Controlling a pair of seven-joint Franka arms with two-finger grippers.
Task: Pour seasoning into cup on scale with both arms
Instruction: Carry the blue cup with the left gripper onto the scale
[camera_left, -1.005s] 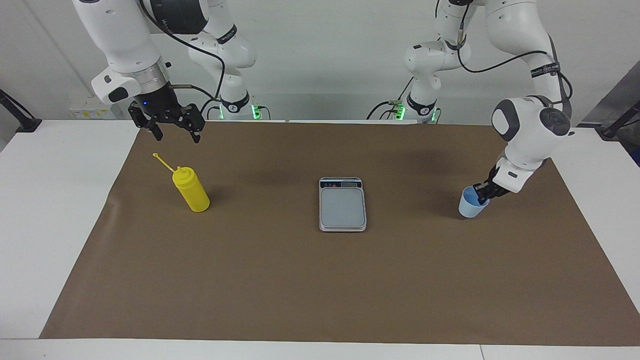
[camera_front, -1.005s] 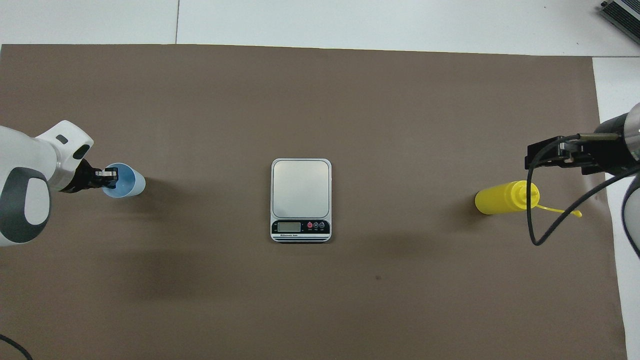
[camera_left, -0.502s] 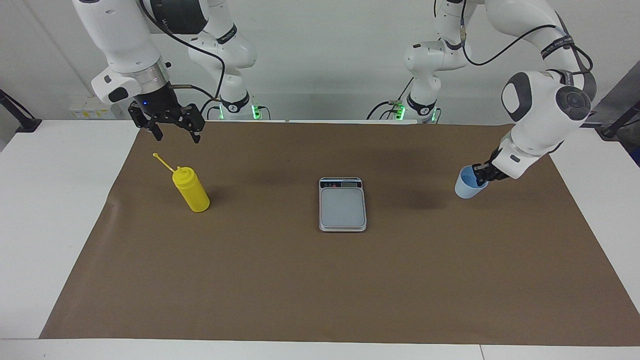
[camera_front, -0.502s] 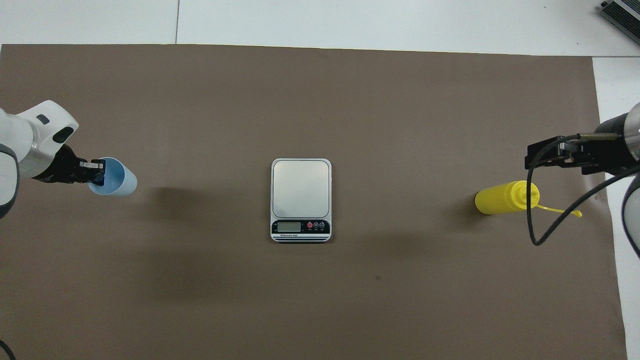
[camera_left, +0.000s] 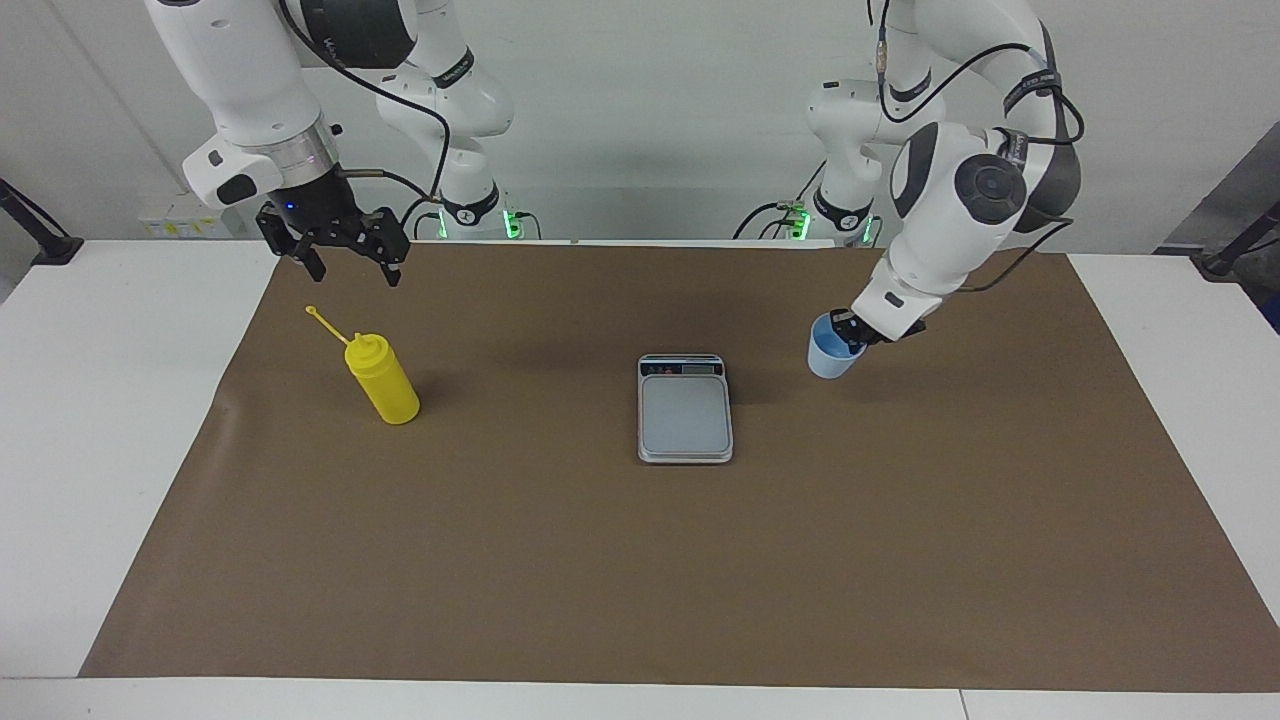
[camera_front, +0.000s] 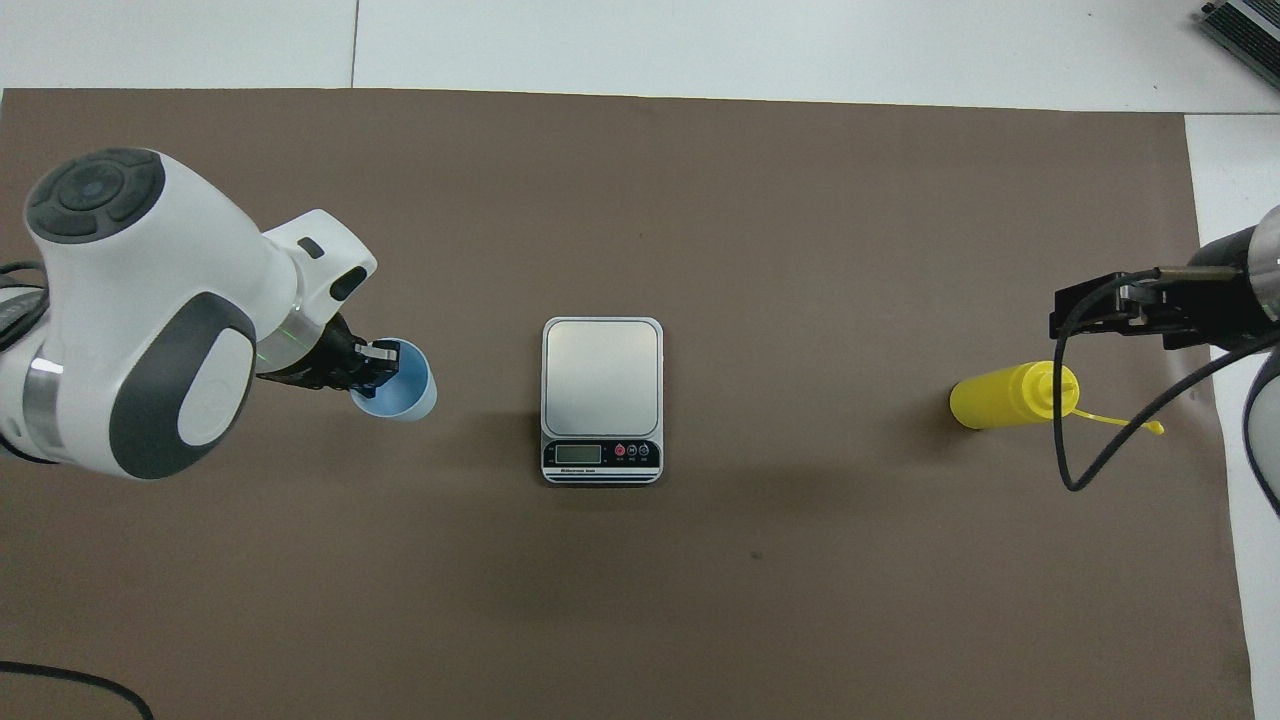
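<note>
A light blue cup (camera_left: 829, 356) (camera_front: 401, 382) hangs tilted above the brown mat, with my left gripper (camera_left: 850, 331) (camera_front: 378, 362) shut on its rim. It is over the mat between the left arm's end and the silver-grey scale (camera_left: 685, 410) (camera_front: 601, 398), which lies flat at the mat's middle with nothing on it. The yellow seasoning bottle (camera_left: 382, 380) (camera_front: 1010, 396) stands upright toward the right arm's end, its cap strap sticking out. My right gripper (camera_left: 353, 266) (camera_front: 1105, 312) hovers open above the mat, close to the bottle and not touching it.
The brown mat (camera_left: 640, 560) covers most of the white table (camera_left: 90, 400). Black cables loop from the right arm over the bottle's top in the overhead view.
My left arm has lifted the cup off the mat and carried it toward the scale. The right arm, the bottle and the scale have not moved.
</note>
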